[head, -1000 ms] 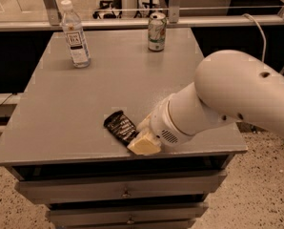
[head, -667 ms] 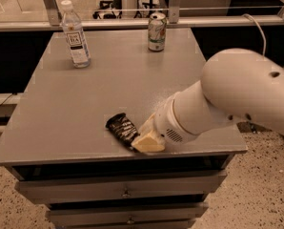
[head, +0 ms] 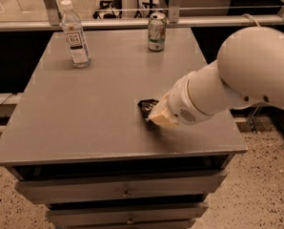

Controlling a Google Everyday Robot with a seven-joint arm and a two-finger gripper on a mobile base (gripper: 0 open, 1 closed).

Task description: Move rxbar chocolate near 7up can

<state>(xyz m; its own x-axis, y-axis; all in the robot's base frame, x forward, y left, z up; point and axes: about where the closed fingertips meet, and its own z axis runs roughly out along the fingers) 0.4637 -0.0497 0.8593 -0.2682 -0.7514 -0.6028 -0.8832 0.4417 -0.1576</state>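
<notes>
The rxbar chocolate point(head: 146, 106), a black glossy bar, sits right of the middle of the grey table point(head: 85, 118); only its left end shows. My gripper point(head: 157, 116) comes in from the right on the big white arm point(head: 247, 75) and is shut on the bar's right end, with a cream finger point(head: 163, 118) covering it. Whether the bar touches the tabletop or hangs just above it, I cannot tell. The 7up can point(head: 157, 31) stands upright at the table's far edge, well beyond the bar and slightly to its right.
A clear plastic bottle point(head: 76, 35) with a white cap stands at the far left of the table. A rail and glass run behind the table. Drawers point(head: 123, 191) sit under the front edge. The floor is to the right.
The gripper and the bar have moved together to the right and away from the front edge, toward the can. The can and bottle have not moved.
</notes>
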